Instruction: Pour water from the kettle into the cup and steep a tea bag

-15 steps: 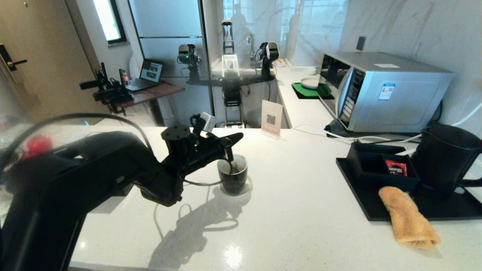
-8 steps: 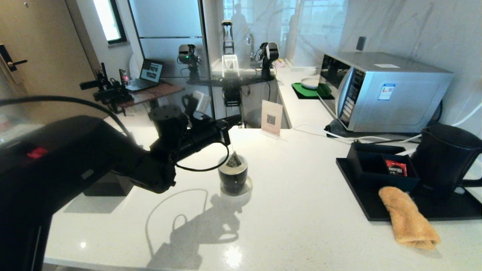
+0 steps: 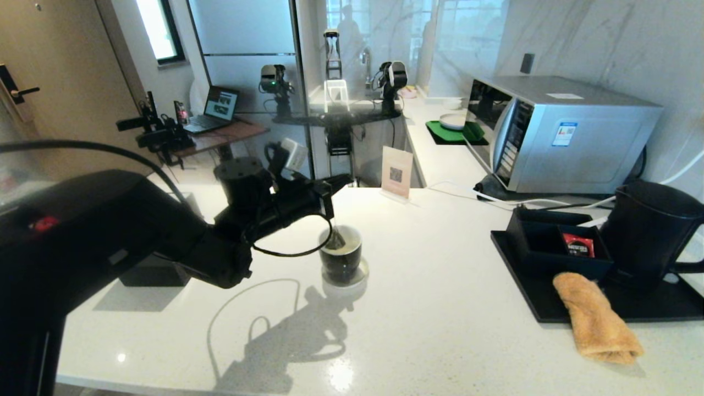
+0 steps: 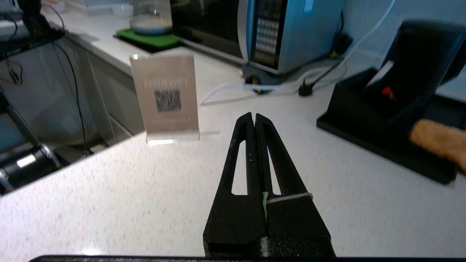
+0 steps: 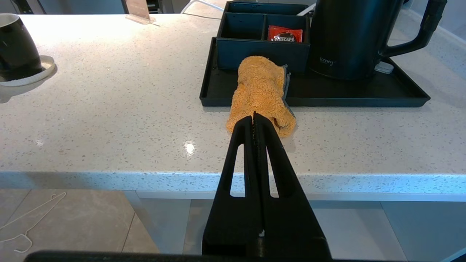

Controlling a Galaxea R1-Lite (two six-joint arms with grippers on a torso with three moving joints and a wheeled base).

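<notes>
The black cup (image 3: pixel 341 263) stands on a white coaster mid-counter and also shows in the right wrist view as the cup (image 5: pixel 16 49). My left gripper (image 3: pixel 342 181) hovers above and left of it, shut on the tea bag's green tag and white string (image 4: pixel 291 198). The grey-green tea bag (image 3: pixel 337 240) hangs from the string, its lower part inside the cup's rim. I cannot make out the water in the cup. The black kettle (image 3: pixel 649 231) stands on the tray at the far right. My right gripper (image 5: pixel 253 117) is shut and empty, off the counter's front edge.
A black tray (image 3: pixel 550 313) holds a compartment box with a red packet (image 3: pixel 577 246); an orange cloth (image 3: pixel 597 322) lies over its front edge. A microwave (image 3: pixel 555 132) and a QR sign (image 3: pixel 397 171) stand behind. A black box (image 3: pixel 148 273) sits at the left.
My left gripper lifted the tea bag up out of the cup, then lowered it a little so its bottom dips back inside the rim. The right arm stayed still.
</notes>
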